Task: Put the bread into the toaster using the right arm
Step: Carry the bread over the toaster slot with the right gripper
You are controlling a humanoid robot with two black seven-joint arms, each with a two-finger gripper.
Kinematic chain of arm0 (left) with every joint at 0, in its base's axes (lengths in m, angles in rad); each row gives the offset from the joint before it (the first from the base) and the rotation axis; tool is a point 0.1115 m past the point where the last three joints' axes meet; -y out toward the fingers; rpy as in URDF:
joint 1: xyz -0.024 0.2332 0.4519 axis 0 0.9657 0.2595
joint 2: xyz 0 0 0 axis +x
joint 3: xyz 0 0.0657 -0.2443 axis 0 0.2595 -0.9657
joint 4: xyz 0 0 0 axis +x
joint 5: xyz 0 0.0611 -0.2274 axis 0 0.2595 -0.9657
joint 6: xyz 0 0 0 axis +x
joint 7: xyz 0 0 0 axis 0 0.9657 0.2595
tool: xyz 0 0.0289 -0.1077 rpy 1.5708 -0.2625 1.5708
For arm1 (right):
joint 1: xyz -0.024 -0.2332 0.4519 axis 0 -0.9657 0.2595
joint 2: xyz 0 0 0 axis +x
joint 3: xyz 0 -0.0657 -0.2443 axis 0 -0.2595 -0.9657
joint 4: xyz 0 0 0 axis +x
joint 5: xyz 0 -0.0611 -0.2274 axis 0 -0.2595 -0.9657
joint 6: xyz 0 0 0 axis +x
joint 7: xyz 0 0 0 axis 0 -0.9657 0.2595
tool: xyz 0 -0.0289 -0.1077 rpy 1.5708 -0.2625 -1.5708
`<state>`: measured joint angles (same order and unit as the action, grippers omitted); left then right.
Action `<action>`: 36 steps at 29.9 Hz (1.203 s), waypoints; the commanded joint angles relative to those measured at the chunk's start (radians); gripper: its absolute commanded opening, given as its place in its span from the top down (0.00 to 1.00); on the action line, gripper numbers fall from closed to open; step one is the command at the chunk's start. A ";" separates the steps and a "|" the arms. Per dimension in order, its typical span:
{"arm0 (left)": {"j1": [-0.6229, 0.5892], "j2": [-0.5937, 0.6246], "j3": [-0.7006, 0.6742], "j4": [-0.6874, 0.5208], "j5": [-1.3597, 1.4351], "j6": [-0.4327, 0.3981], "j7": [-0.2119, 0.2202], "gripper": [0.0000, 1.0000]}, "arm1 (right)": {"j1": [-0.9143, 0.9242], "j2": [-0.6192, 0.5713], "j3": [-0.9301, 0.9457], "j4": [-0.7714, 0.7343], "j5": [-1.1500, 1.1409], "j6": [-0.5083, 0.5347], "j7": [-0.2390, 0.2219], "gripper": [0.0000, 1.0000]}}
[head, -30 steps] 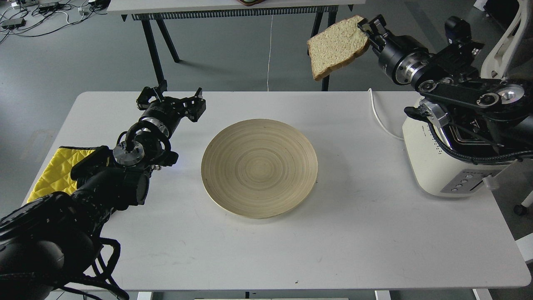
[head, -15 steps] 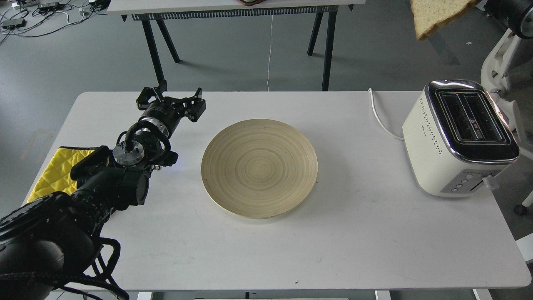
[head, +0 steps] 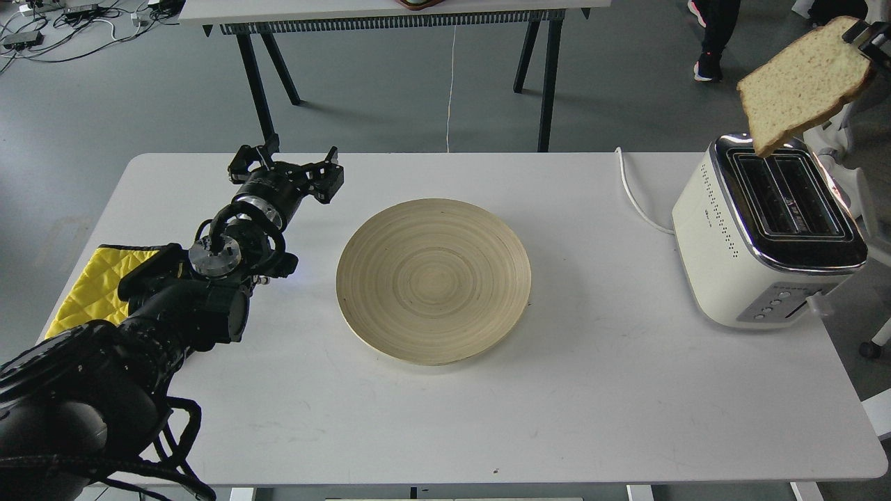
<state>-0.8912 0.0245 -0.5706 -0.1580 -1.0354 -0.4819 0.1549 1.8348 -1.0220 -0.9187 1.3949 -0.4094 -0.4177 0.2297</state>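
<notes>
Fingers of the left arm (head: 285, 167) are spread open and empty over the table (head: 592, 390), far from the work. At the right edge, the bread (head: 800, 80) is pinched by the right fingers (head: 870, 35) at its upper corner. It is hung tilted, lowest corner just above the toaster (head: 731, 278), over the slots' far end.

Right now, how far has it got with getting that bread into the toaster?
Done: the bread is off the table, gripped at its top corner by the right gripper at the picture's edge. In hand: the slice hangs tilted, its lower corner over the toaster. Left: lowering it into a slot; both slots look empty. The left gripper sits open, idle.
</notes>
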 commanded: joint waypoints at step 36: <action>0.000 0.000 0.000 0.000 0.000 0.000 0.000 0.00 | -0.005 -0.092 -0.094 0.076 -0.083 -0.026 -0.058 0.88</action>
<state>-0.8913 0.0245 -0.5706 -0.1580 -1.0355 -0.4817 0.1548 1.8300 -1.1140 -1.0061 1.4723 -0.4922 -0.4440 0.1745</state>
